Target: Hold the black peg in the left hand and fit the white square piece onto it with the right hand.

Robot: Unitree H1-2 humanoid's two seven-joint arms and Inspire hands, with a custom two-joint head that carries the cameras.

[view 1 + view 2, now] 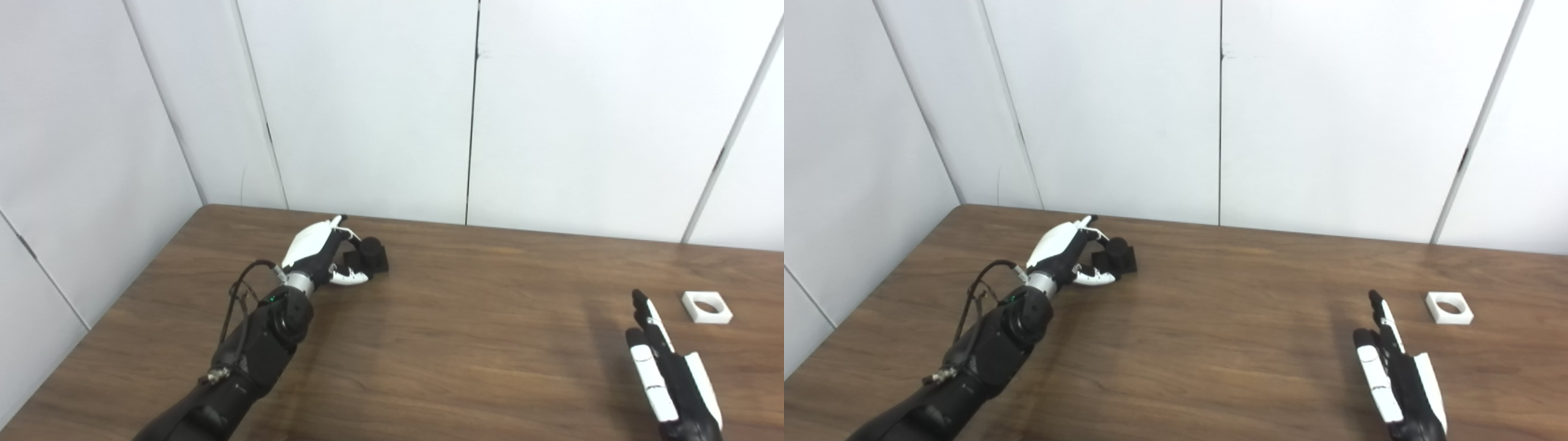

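Both cameras sit side by side up at the robot's head, looking forward and down across the desk (465, 343) toward the white panelled wall (367, 104) behind it. Neither is close: each takes in most of the desktop, from the near edge where the arms enter to the far corner at the left. The right eye view stands slightly to the right, so everything shifts a little leftward in it; otherwise the two share nearly the whole scene.
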